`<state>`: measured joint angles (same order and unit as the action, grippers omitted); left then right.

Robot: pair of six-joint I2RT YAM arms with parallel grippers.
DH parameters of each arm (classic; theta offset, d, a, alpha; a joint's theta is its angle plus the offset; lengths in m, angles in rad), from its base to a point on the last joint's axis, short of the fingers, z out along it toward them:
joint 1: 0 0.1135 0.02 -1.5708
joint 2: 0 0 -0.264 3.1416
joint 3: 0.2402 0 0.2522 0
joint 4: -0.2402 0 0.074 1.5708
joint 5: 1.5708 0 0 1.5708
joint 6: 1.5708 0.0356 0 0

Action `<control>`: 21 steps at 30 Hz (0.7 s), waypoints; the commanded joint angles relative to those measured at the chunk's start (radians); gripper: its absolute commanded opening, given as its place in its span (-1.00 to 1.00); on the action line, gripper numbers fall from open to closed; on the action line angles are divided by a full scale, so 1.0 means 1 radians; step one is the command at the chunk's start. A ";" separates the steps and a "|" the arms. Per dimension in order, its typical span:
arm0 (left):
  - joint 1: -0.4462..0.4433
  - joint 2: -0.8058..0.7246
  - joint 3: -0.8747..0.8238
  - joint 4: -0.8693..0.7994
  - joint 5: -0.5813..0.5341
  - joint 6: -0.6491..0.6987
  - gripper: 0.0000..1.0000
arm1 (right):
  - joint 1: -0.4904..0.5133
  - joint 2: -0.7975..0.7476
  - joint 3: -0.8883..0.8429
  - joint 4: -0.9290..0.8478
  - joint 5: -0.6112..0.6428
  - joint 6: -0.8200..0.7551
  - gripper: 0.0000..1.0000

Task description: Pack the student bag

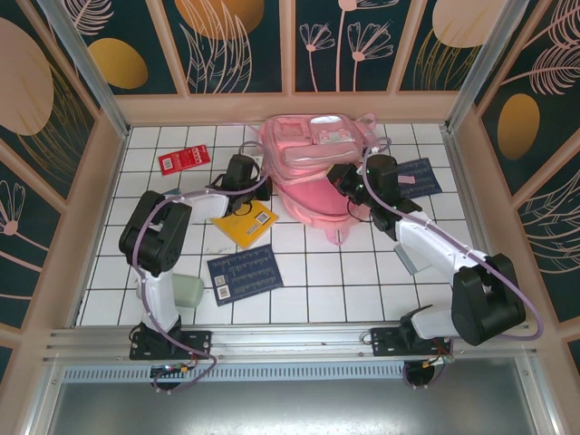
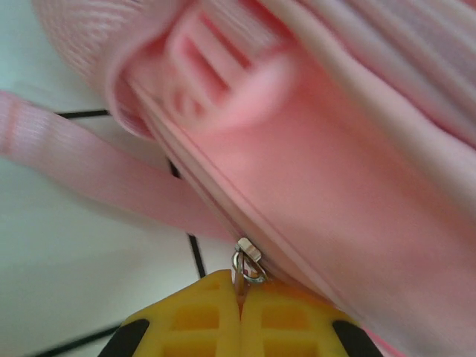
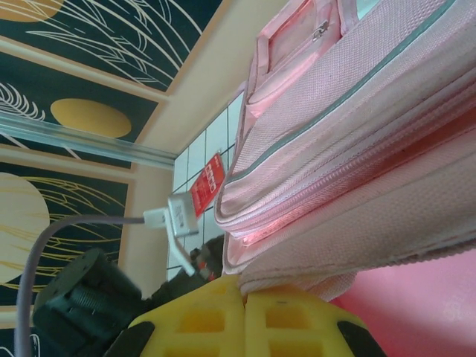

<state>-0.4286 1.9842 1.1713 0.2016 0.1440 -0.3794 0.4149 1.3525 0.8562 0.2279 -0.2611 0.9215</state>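
White-tiled worktop (image 1: 326,272), boxed in by beige framing and dark panels painted with pale flowers and gold discs, carries a scatter of school items around two arms. A red card (image 1: 184,161) lies at the far left, a yellow booklet (image 1: 249,223) and a dark blue booklet (image 1: 245,272) sit in front of the left arm, and a second blue booklet (image 1: 419,177) lies at the far right, partly behind the right arm. The pink bag (image 1: 313,159) sits open at the far centre, between the two wrists. The left end effector (image 1: 243,170) sits at the bag's left edge; its wrist view shows the yellow fingers (image 2: 201,320) pressed together on the zip pull (image 2: 248,260), with a strap (image 2: 89,163) trailing over the tiles beside it. The right end effector (image 1: 347,178) meets the bag's right side, fingers (image 3: 297,327) closed together against the fabric edge; whether cloth is pinched cannot be told.
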 commanded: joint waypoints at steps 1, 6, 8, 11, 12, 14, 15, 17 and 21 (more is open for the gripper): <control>0.039 0.084 0.120 -0.120 -0.153 -0.046 -1.00 | -0.023 -0.054 -0.009 0.086 -0.026 -0.016 -1.00; 0.074 0.196 0.276 -0.203 -0.202 -0.096 -1.00 | -0.037 -0.070 -0.014 0.087 -0.047 -0.022 -1.00; 0.089 0.238 0.336 -0.239 -0.214 -0.121 -1.00 | -0.043 -0.072 -0.015 0.086 -0.056 -0.026 -1.00; 0.100 0.270 0.386 -0.267 -0.228 -0.148 -1.00 | -0.049 -0.069 -0.015 0.090 -0.069 -0.030 -1.00; 0.102 0.271 0.390 -0.269 -0.235 -0.150 -1.00 | -0.052 -0.064 -0.013 0.088 -0.076 -0.031 -1.00; 0.102 0.260 0.385 -0.265 -0.242 -0.149 -1.00 | -0.057 -0.052 -0.007 0.088 -0.095 -0.037 -1.00; 0.101 0.250 0.376 -0.262 -0.244 -0.149 -1.00 | -0.058 -0.044 -0.001 0.085 -0.104 -0.044 -1.00; 0.102 0.214 0.335 -0.249 -0.262 -0.154 -1.00 | -0.058 -0.022 0.018 0.072 -0.120 -0.057 -1.00; 0.102 0.098 0.188 -0.195 -0.304 -0.171 -1.00 | -0.059 0.009 0.035 0.071 -0.145 -0.073 -1.00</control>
<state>-0.3866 2.1643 1.4445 0.0120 0.0067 -0.5037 0.3759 1.3621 0.8410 0.2283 -0.3695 0.8871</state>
